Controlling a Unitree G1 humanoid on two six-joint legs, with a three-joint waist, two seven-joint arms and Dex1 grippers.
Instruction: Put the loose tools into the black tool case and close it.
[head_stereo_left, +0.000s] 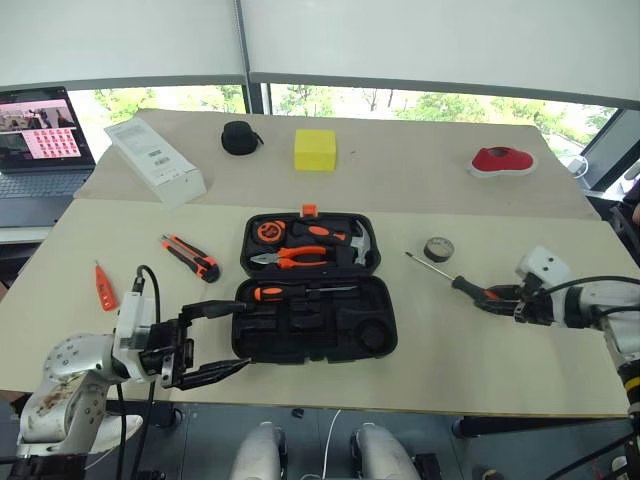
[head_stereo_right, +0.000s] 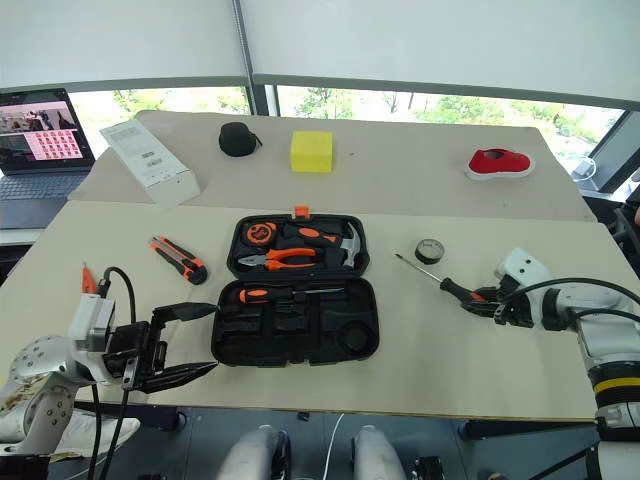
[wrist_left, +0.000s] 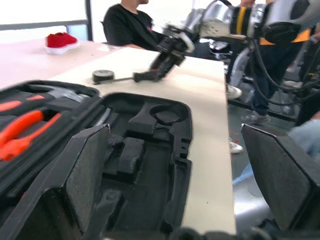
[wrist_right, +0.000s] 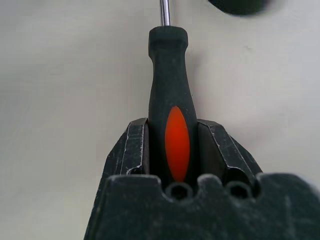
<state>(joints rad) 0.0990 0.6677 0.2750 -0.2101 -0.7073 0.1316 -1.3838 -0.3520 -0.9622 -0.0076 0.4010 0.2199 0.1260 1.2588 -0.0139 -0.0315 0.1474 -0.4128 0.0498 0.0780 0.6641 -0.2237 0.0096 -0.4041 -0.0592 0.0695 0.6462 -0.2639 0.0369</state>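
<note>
Starting at the left edge of the counter (head_stereo_left: 100, 380), the short orange tester screwdriver (head_stereo_left: 103, 287) lies alone — small, light and stiff, it likely wants a pinch across the middle of its body. Just inboard of it lies the orange-black utility knife (head_stereo_left: 190, 257), a flat rigid bar that looks best taken across its width near the middle so it does not pivot. Near the front edge the left gripper (head_stereo_left: 224, 342) hovers beside the black tool case (head_stereo_left: 310, 345), its jaws spread wide and holding nothing. The case lies open at the middle of the counter; the lid half already carries pliers (head_stereo_left: 290, 257), a hammer (head_stereo_left: 345, 240) and a tape measure (head_stereo_left: 270, 231), and one long screwdriver (head_stereo_left: 300, 291) rests in the near half, which otherwise shows bare recesses. The moulded shell looks stiff but light, so a push on the lid may slide it unless it is steadied. Toward the right edge the small dark tape roll (head_stereo_left: 438, 248) sits just beyond the second screwdriver (head_stereo_left: 455, 281), whose thin shaft points off to the left of the roll. The right gripper (wrist_right: 172, 145) has its jaws drawn narrow about the handle, pads flanking the orange inlay — a sensible hold, since the rubbery handle should resist slipping where the shaft would roll.
</note>
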